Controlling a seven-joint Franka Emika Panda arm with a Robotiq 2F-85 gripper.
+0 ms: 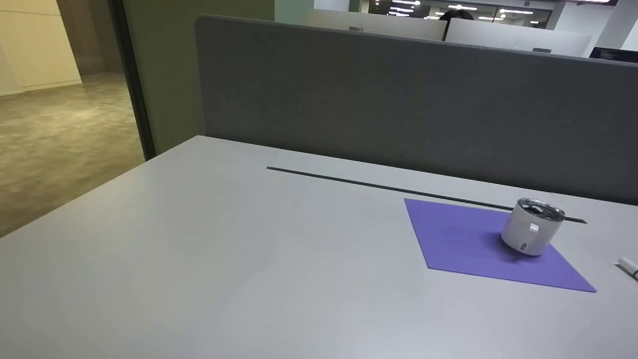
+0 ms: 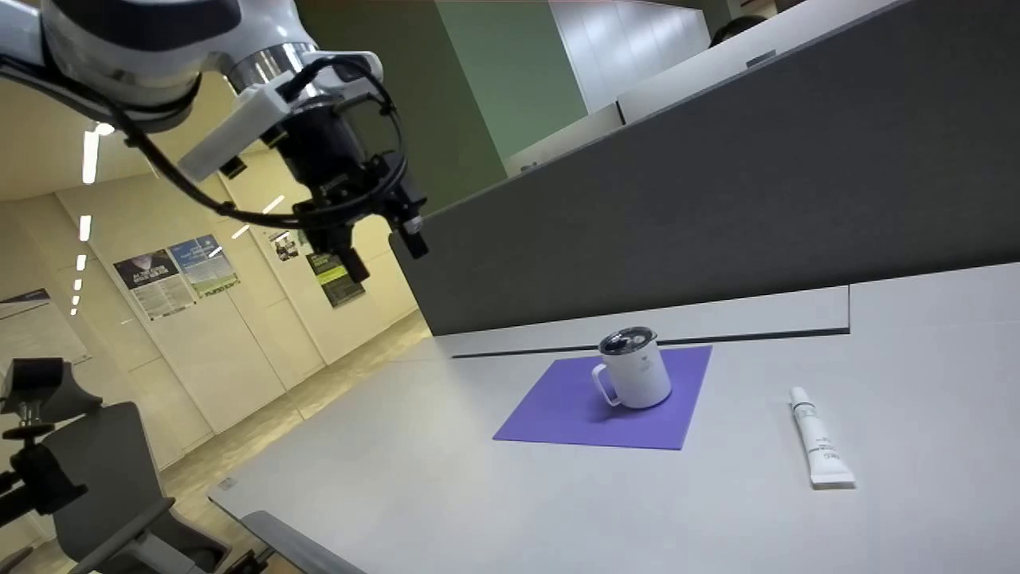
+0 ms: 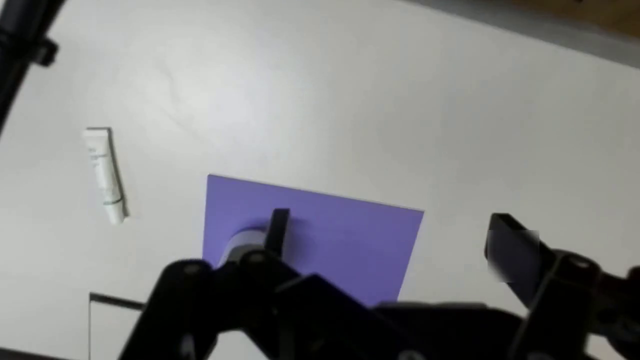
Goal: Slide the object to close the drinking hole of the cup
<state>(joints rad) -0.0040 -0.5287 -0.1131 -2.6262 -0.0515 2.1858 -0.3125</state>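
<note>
The cup is a small whitish tumbler with a side handle, upright on a purple mat. Its clear and dark lid faces up; I cannot tell whether the drinking hole is open. The cup and lid also show in an exterior view. My gripper is open and empty, high above the table, up and to the left of the cup there. In the wrist view my gripper has its fingers wide apart. The cup is mostly hidden behind the left finger.
A white tube lies on the table beside the mat; it also shows in the wrist view. A dark grey partition stands along the table's back. A thin black strip runs along the table before it.
</note>
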